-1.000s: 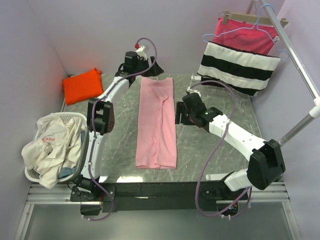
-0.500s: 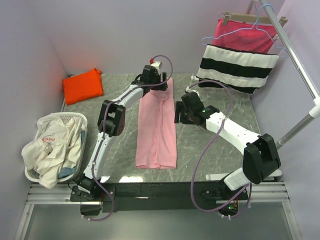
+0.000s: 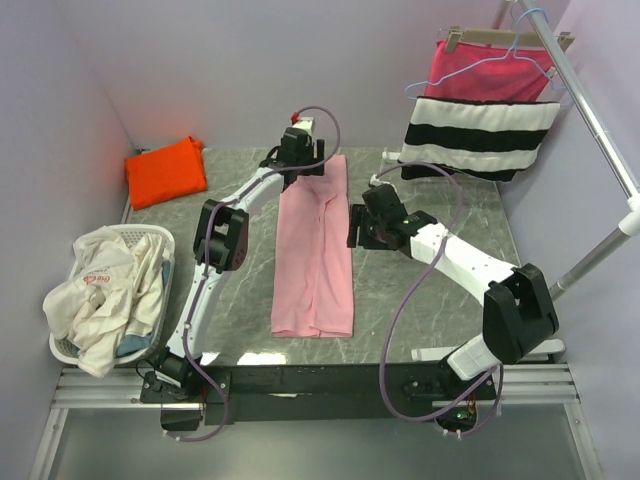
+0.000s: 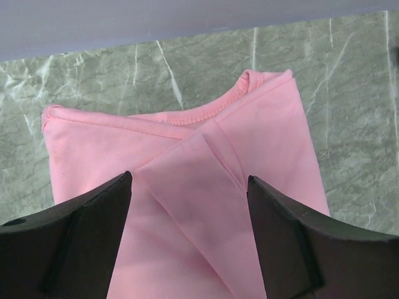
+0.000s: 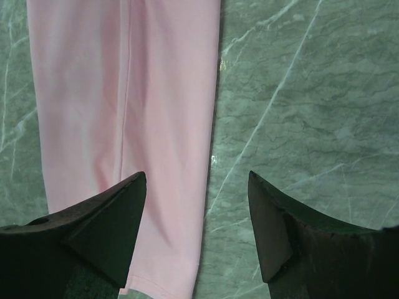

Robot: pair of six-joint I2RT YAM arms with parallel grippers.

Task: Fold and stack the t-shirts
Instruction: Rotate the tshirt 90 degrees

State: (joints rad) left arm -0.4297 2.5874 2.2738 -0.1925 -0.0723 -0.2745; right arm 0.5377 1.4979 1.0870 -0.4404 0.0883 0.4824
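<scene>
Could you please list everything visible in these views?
pink t-shirt: one, light pink, long folded strip, centre
orange t-shirt: one, bright orange, folded, far left corner
basket: one, white, near left, holding pale clothes
striped cloth: one, black and white, hanging far right
magenta cloth: one, magenta, hanging above it
table: one, grey-green marble, centre
left hand: one, black, open over pink collar
right hand: one, black, open over strip's right edge

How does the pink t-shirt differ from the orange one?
The pink t-shirt lies as a long narrow strip mid-table; the orange t-shirt is a compact bundle at the far left corner. The left hand hovers open over the pink one's collar; none is near the orange one. Both rest on the table.
</scene>
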